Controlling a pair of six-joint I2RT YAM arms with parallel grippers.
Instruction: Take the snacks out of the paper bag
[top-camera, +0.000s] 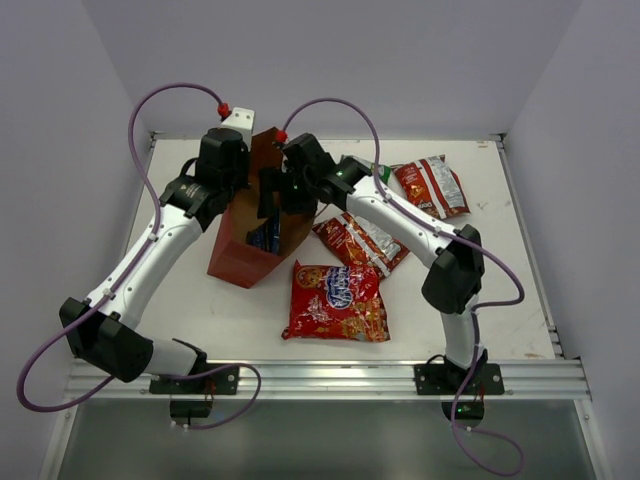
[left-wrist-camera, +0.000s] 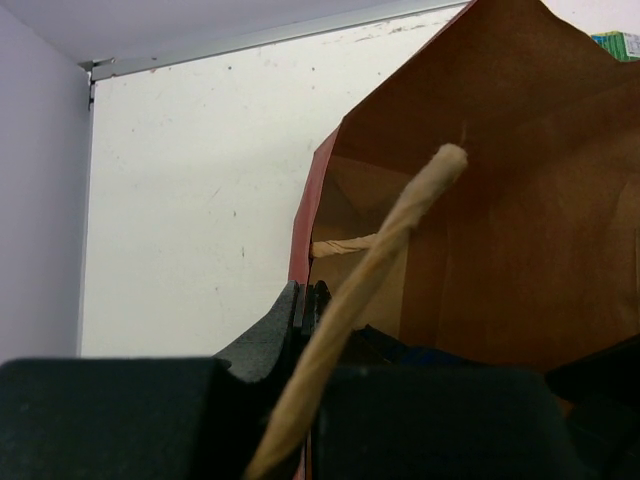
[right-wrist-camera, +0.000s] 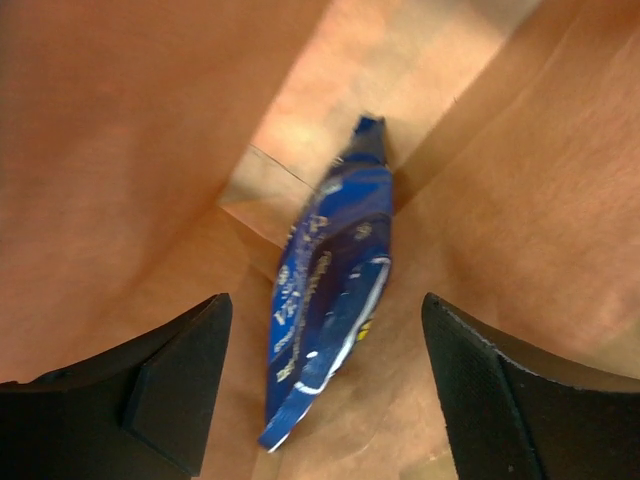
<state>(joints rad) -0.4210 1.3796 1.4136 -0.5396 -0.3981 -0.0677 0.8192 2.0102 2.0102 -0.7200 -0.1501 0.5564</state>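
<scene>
The reddish-brown paper bag (top-camera: 240, 255) stands tilted at the table's centre left, its mouth open upward. My left gripper (top-camera: 232, 190) is shut on the bag's left wall (left-wrist-camera: 305, 215); its fingers (left-wrist-camera: 285, 315) pinch the red edge beside a twisted handle (left-wrist-camera: 390, 270). My right gripper (top-camera: 282, 195) is open inside the bag. The blue packet (right-wrist-camera: 330, 300) lies on edge on the tan bottom, between the right fingers (right-wrist-camera: 185, 370) without touching them, and shows in the top view (top-camera: 265, 236). Outside lie the large red cookie bag (top-camera: 335, 300), two red chip bags (top-camera: 362, 243) (top-camera: 432, 186) and a green-white packet's edge (top-camera: 385, 170).
Grey walls close the table at the back and both sides. The snacks lie to the right of the bag; the cookie bag is nearest the metal front rail (top-camera: 330, 378). The green packet's corner shows in the left wrist view (left-wrist-camera: 618, 45).
</scene>
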